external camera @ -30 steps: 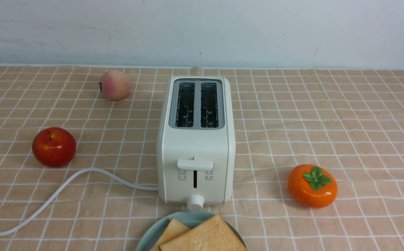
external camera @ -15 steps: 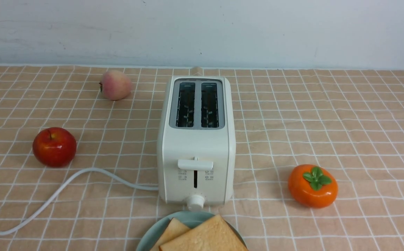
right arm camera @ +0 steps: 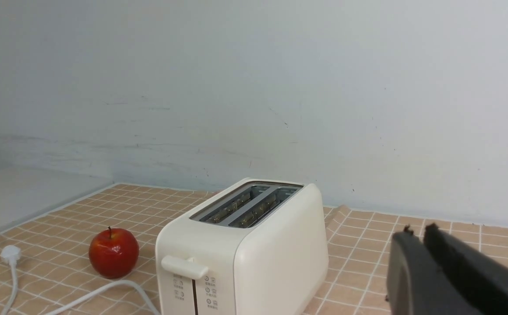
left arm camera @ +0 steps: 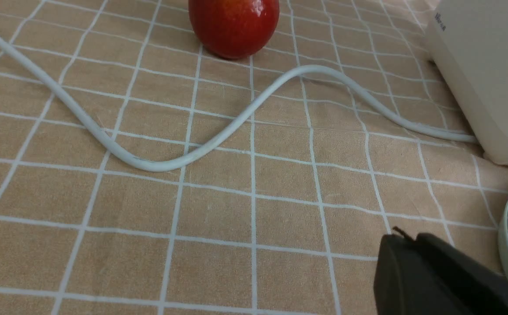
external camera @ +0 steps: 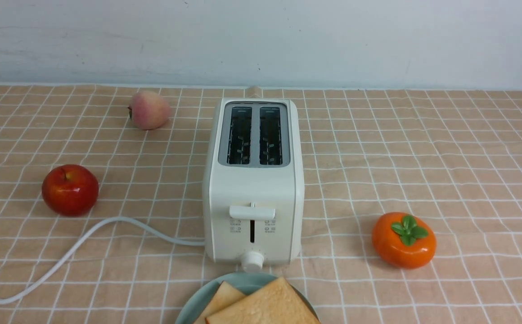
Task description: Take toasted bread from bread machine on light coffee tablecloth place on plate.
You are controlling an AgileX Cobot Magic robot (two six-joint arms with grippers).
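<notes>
Both golden-tan toasted bread slices (external camera: pixel 261 306) lie on the round mint-green plate (external camera: pixel 193 308). The left end effector (left arm camera: pixel 405 245) sits closed beside the plate rim. The right end effector (right arm camera: pixel 416 238) is closed, with the cream-white boxy toaster (right arm camera: pixel 245 249) ahead.

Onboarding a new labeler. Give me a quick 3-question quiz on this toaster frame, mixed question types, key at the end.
1. True or false: both slots of the bread machine are empty.
2. Multiple choice: the toasted bread lies A) in the bread machine, B) on the plate, C) on the light coffee tablecloth beside the persimmon.
3. Fill in: by the front view, the fruit nearest the white cord is the red ____.

Key:
1. True; only the bare wire guides show inside.
2. B; two overlapping slices sit on it, in front of the knob.
3. apple; the peach is farther back.
</notes>
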